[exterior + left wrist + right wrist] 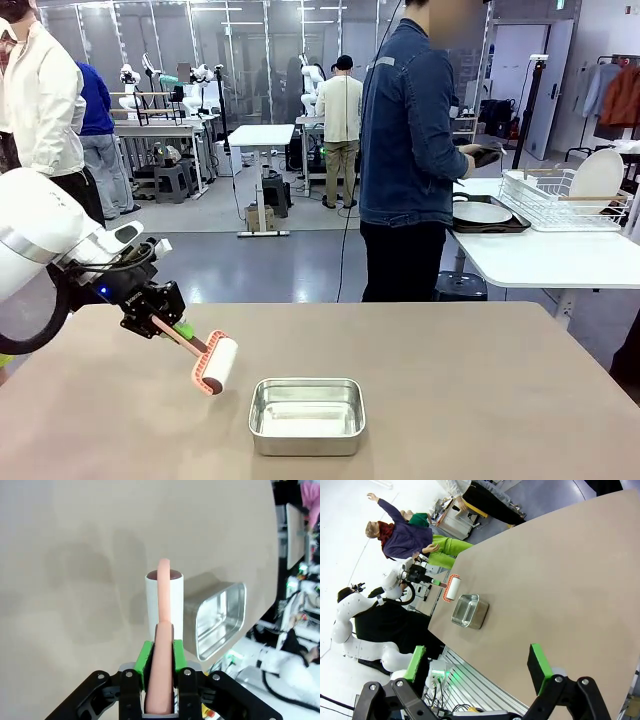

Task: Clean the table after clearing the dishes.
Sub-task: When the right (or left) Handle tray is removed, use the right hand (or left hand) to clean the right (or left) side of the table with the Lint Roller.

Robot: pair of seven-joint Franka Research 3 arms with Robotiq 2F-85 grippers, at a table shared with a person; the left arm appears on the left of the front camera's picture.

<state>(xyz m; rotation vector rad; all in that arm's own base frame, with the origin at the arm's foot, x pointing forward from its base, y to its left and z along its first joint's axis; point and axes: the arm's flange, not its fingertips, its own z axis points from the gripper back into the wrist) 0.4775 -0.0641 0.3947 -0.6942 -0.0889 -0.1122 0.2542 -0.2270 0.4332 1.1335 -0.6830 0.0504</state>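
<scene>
Beige-brown table (450,380) spans the lower frame of the front view. At lower left, the left gripper (165,318) is clamped tight on the pink handle of a lint roller (213,364). Its white roll tilts low over the tabletop, just left of a steel pan (306,415); contact cannot be confirmed. At the bottom of the right wrist view, the right gripper (477,662) stands fully apart, holding nothing. At right of frame, one white plate (482,212) lies on a dark tray on the white side table (560,262). A second plate (597,178) stands in the wire rack (560,205). A person (410,150) faces that table.
</scene>
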